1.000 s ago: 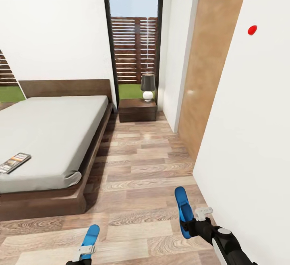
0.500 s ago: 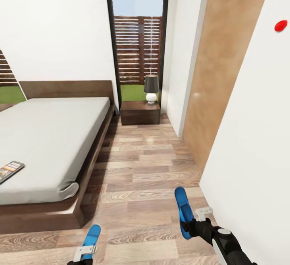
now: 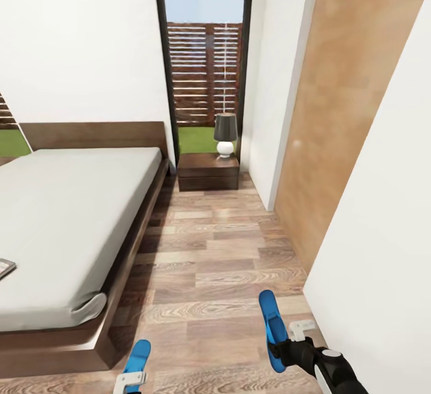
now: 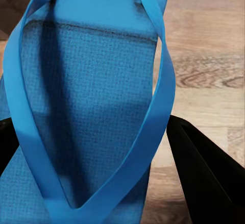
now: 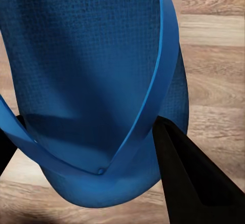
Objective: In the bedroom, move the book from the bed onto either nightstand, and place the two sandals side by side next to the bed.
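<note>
A blue sandal (image 3: 137, 357) is being gripped in the left gripper (image 3: 132, 378), another sandal (image 3: 272, 324) in the right gripper (image 3: 286, 346), both pointing forward. The bed (image 3: 66, 214) is lying ahead-left, nearest the left gripper.

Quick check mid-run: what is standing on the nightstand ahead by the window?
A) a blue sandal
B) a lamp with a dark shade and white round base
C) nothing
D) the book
B: the lamp stands on the nightstand top, while the book lies on the bed.
</note>
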Robot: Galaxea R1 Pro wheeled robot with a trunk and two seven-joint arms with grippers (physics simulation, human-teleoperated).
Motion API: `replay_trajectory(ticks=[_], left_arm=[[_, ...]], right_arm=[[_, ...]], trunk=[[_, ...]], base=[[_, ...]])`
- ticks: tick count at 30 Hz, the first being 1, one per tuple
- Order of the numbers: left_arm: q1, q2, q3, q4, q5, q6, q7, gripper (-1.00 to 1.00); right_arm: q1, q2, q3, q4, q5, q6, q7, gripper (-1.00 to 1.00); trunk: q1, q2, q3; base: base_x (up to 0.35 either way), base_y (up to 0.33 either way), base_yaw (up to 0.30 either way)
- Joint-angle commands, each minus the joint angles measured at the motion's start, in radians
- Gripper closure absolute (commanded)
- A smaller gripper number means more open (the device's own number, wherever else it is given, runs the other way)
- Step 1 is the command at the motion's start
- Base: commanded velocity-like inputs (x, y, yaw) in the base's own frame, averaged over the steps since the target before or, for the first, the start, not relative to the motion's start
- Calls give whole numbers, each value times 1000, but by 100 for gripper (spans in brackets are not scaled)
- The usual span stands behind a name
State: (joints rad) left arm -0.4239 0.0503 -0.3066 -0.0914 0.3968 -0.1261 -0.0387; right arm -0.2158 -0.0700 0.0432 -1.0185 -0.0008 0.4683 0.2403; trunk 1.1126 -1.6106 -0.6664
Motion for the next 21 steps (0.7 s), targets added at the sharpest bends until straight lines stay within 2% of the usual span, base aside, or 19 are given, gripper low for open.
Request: replay_trajectory(ticks=[1,7,21], left_arm=[[2,-1,-7,1,9,-7,-3,100],[18,-6,-8,1,9,-20,4,100],[45,-9,-8,1,10,-47,10,100]], right_arm=[[-1,0,1,10,-3,2,-1,100],[0,0,0,126,-5,-102,0,100],[-1,-3,-4,185,-7,-128,-1,100]], trunk=[[1,0,-1],[1,0,-1],[1,0,-1]], base=[[340,0,0],[340,0,0],[340,0,0]])
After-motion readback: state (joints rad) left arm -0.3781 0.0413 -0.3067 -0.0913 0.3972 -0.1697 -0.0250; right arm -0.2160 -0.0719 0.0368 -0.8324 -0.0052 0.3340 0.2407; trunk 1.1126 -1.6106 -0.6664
